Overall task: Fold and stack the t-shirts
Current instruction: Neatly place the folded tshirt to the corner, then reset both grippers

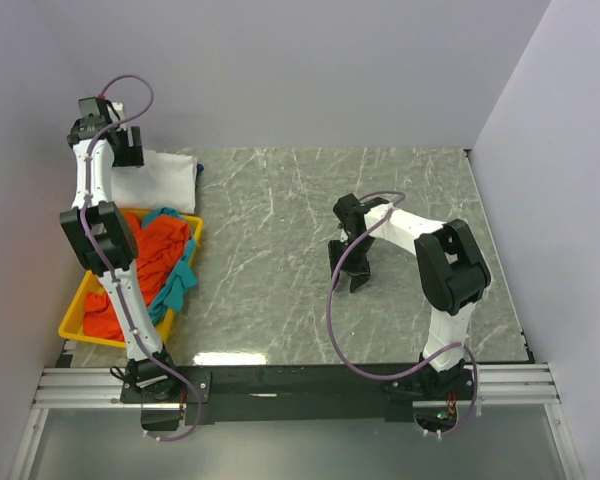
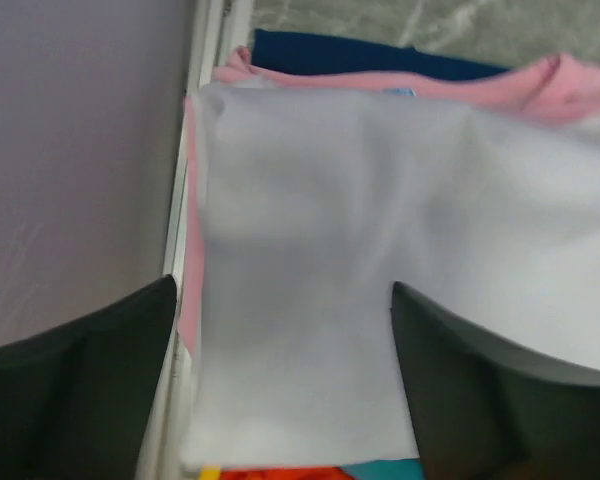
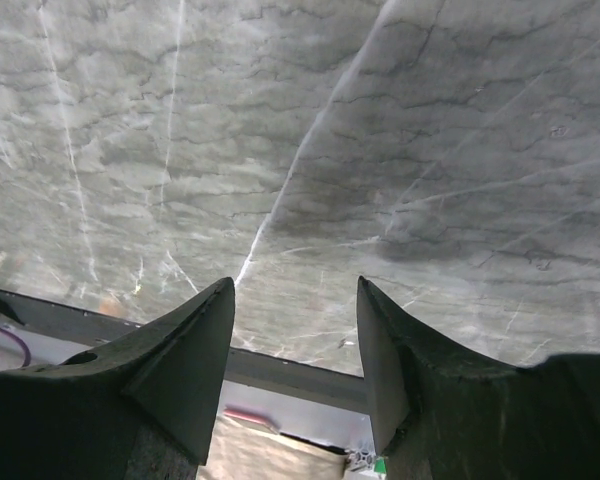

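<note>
the left arm reaches to the far left corner of the worktop (image 1: pixel 280 220), where the white t-shirt (image 1: pixel 160 180) lies folded flat, close to the left wall (image 2: pixel 70 150). the left end effector (image 2: pixel 282 290) hangs directly above this shirt with its two dark fingers (image 2: pixel 90 390) spread wide. nothing sits between them, and only the smooth white cloth shows in the gap. whether the fingertips touch the cloth cannot be told from the wrist view.

the white t-shirt rests on top of a pink t-shirt (image 2: pixel 570 90), whose edges peek out along the far side and down the left side. a small blue label (image 2: pixel 405 92) shows at the far edge of the white one. beyond the pink layer lies a dark blue cloth (image 2: pixel 360 55), the lowest layer that shows at that edge.

just near of this pile stands a yellow tray (image 1: pixel 72 322), set at an angle along the left edge of the worktop. an orange-red t-shirt (image 1: pixel 155 245) lies crumpled in it and fills most of it. a teal t-shirt (image 1: pixel 183 278) is bunched beside it and drapes over the tray's right rim.

the right end effector (image 3: pixel 295 285) hovers over bare grey marble towards the middle of the worktop, well apart from the shirts. its fingers point downward and are spread, gripping nothing.
</note>
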You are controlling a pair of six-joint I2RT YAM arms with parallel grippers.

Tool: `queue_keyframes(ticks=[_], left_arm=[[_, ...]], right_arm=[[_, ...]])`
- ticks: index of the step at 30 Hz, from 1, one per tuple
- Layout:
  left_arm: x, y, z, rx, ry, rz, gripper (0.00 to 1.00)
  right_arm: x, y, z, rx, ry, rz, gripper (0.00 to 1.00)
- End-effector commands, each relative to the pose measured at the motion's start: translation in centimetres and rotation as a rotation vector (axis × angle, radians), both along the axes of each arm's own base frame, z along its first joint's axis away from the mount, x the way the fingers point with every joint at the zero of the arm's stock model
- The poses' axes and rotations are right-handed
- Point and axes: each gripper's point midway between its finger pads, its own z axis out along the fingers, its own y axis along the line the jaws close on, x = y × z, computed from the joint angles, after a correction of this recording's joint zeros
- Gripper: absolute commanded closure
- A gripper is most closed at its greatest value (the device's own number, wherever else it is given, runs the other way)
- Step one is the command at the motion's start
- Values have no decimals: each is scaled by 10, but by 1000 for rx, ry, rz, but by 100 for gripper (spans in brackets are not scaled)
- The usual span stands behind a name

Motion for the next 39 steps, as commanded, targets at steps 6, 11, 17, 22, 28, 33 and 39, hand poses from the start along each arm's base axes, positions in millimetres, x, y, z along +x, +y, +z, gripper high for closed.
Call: queue_keyframes(ticks=[6,11,17,22,28,33,39], left_arm=[[16,20,62,41,-214,123,1],[8,8,97,-49,-314,184,0],[-17,-35,128,-226,-411,189,0],[-56,-97,140,-308,-458,141,0],[-108,-198,136,-381,-516,48,0],[-150,-238,115,-421,-528,59,1],[-197,-258,68,-383,-415,56,0]], right_arm=[[16,5,37,26,-133,-7,40],[23,6,50,49,-211,-30,40],[32,1,67,59,-331,-65,40],[45,-5,83,66,-460,-113,40],[57,-11,107,94,-608,-168,39],[62,-17,121,98,-694,-200,39],[62,-27,122,83,-749,-252,39]])
